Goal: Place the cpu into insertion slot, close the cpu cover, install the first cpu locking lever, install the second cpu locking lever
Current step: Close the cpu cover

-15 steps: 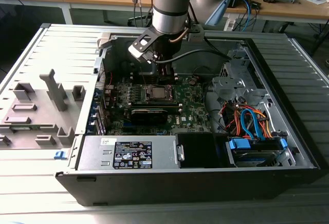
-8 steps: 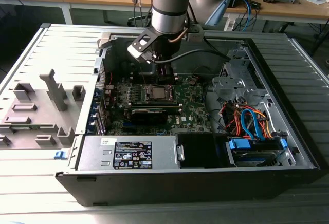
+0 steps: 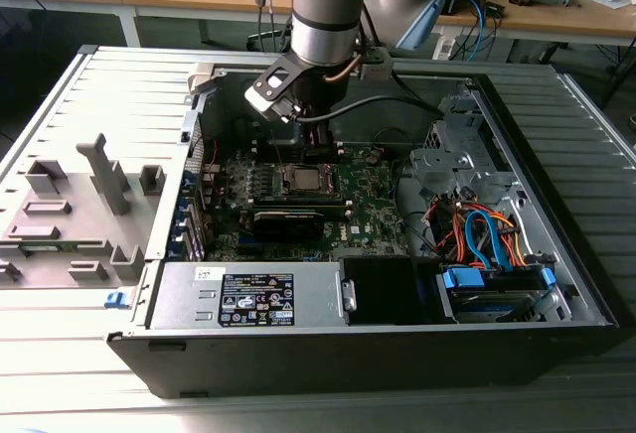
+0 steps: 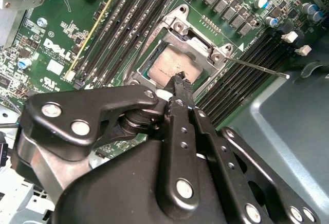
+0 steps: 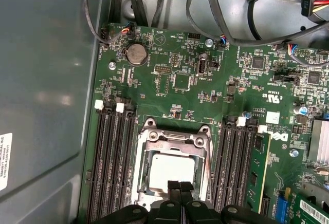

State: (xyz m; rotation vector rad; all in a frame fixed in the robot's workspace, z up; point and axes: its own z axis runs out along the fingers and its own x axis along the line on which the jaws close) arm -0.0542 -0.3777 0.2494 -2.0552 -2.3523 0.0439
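The computer case [image 3: 556,85] lies open on the grey ribbed bench [image 3: 60,373], and the arm reaches straight down into its far middle. There is room above the board. The case wall stands just beside the memory slots [image 5: 110,162] on one side of the socket [image 5: 150,125], and more slots lie along its other side.

The claw [image 4: 180,82] has its two fingers pressed together, with nothing visible between them. Its tips are down at the edge of the cpu [image 5: 169,170]; I cannot tell whether they touch it.

The cpu is a pale, dull grey square sitting flat in the socket. The silver cover [image 4: 204,43] lies down around it like a frame, with the chip showing through its window. A thin wire lever [image 4: 257,66] sticks out from one socket corner over the slots.

Inside the case, a power supply [image 3: 248,299] fills the near side. Orange and blue cables [image 3: 487,234] bunch over a drive on the exterior view's right.
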